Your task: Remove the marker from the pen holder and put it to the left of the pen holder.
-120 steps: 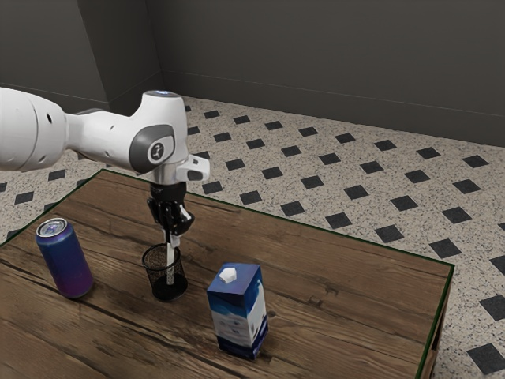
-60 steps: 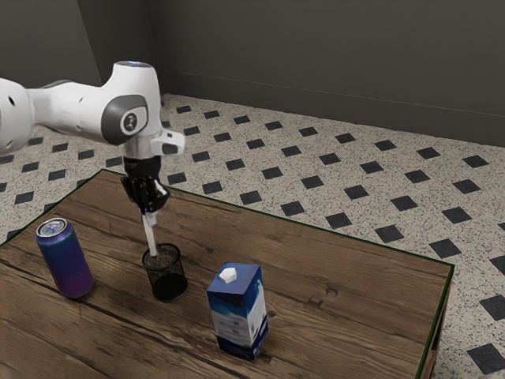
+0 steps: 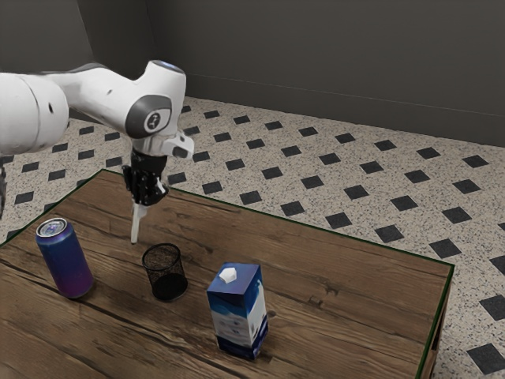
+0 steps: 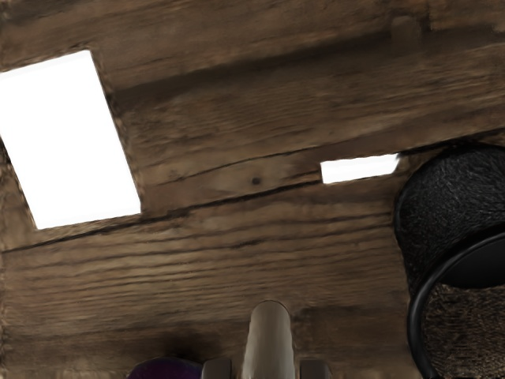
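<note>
Around the black wire-mesh holder (image 3: pixel 167 286), in the exterior view, we clamp the slim, pale, rod-like marker (image 3: pixel 136 226) in our gripper (image 3: pixel 140 205) at eleven o'clock, out of the mesh, slightly tilted. A glossy, round blue-purple can (image 3: pixel 66 262) stands at nine, a boxy carton (image 3: pixel 238 312) at four, both on grained wood (image 3: pixel 339 316).

We see plain dark grey walls (image 3: pixel 331 63), a pale speckled floor (image 3: pixel 316 185) patterned with black diamonds, our brown wooden table (image 3: pixel 339 276), its edge dark green.
</note>
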Robot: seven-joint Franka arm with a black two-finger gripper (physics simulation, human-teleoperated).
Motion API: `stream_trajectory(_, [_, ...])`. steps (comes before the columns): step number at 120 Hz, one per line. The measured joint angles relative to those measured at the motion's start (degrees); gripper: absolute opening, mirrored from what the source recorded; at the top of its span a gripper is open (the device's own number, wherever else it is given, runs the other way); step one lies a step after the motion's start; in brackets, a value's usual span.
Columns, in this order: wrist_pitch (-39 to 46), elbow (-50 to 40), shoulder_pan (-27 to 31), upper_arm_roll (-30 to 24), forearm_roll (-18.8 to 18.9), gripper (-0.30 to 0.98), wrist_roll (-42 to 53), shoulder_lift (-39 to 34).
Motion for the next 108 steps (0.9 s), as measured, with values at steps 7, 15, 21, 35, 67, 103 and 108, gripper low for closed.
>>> stream_trajectory(7, [-0.91,0.03,0.06,-0.02,2.08,-0.07,0.03,1.77])
stream_trajectory(15, [-1.69,0.04,0.09,-0.04,3.32,-0.07,0.05,4.35])
stream_trajectory(21, [-2.13,0.20,0.33,-0.09,3.78,-0.07,0.07,6.20])
stream_trajectory(35, [-2.81,2.45,0.84,-0.14,4.17,-0.08,0.15,10.28])
stream_trajectory(67, [-3.58,5.88,2.28,-0.24,2.70,0.08,1.05,13.93])
stream_trajectory(103, [-3.97,2.94,0.54,0.19,-3.57,0.53,1.69,-11.68])
stream_trajectory(108, [-3.98,2.80,0.76,0.25,-4.43,0.56,1.21,-15.85])
